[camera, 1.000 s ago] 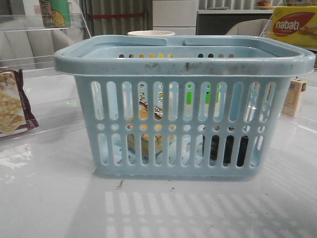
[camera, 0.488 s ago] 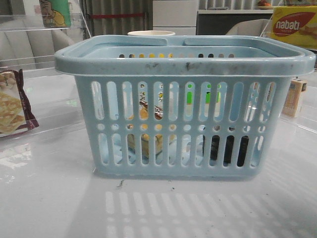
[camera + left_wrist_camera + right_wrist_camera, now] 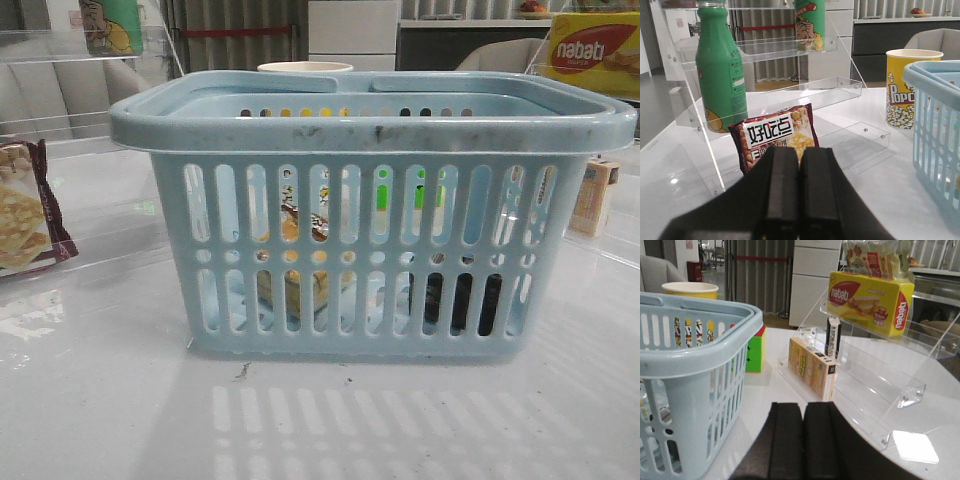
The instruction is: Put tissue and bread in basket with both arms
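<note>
The light-blue basket [image 3: 372,110] stands in the middle of the table in the front view. Through its slots I see the bread [image 3: 293,285], golden-brown, lying inside at the left, and the tissue [image 3: 461,302], a dark block, inside at the right. No gripper shows in the front view. My left gripper [image 3: 798,152] is shut and empty, to the left of the basket [image 3: 935,100], facing a cracker packet. My right gripper [image 3: 803,407] is shut and empty, to the right of the basket [image 3: 700,347].
A maroon-edged cracker packet [image 3: 774,135], green bottle [image 3: 720,65] and clear acrylic shelf [image 3: 790,47] stand left of the basket. A yellow popcorn cup [image 3: 907,85] is behind it. At the right are a tan carton [image 3: 812,365], a yellow nabati box [image 3: 870,297] and another acrylic shelf [image 3: 880,385].
</note>
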Controlling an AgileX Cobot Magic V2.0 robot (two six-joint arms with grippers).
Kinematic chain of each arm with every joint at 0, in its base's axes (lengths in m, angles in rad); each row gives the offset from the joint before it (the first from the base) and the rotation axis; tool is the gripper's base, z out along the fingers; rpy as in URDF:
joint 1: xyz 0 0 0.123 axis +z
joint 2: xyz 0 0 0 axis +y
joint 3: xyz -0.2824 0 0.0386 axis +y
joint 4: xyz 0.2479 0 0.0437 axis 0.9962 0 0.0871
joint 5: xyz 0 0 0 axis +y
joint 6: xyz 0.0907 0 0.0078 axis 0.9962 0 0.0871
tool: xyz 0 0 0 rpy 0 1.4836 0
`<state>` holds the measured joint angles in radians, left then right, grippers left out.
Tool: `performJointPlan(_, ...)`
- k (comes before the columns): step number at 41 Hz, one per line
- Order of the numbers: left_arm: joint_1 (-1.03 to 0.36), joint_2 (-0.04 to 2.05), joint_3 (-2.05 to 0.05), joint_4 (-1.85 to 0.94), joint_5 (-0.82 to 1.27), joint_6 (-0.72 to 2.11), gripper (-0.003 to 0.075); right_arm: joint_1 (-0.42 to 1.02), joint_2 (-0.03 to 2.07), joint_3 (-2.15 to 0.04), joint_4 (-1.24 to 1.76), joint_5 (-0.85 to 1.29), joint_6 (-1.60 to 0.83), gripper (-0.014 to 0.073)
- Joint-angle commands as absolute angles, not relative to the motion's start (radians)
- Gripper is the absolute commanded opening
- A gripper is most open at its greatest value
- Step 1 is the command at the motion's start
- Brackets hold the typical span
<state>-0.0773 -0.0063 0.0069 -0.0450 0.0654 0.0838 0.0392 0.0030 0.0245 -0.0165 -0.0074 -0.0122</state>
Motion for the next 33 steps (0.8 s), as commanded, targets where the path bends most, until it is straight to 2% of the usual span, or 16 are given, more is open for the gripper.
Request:
performJointPlan(1,-0.075,-0.022,0.007,-0.054,-0.025,0.081,0.0092,0.027,-0.025,0.028,-0.023,-0.114,-0.023,0.0057)
performJointPlan(33,-0.075,-0.022,0.007,-0.054,-0.025,0.081,0.0092,-0.010,-0.029,0.030,-0.023,-0.110,-0.023,0.0057)
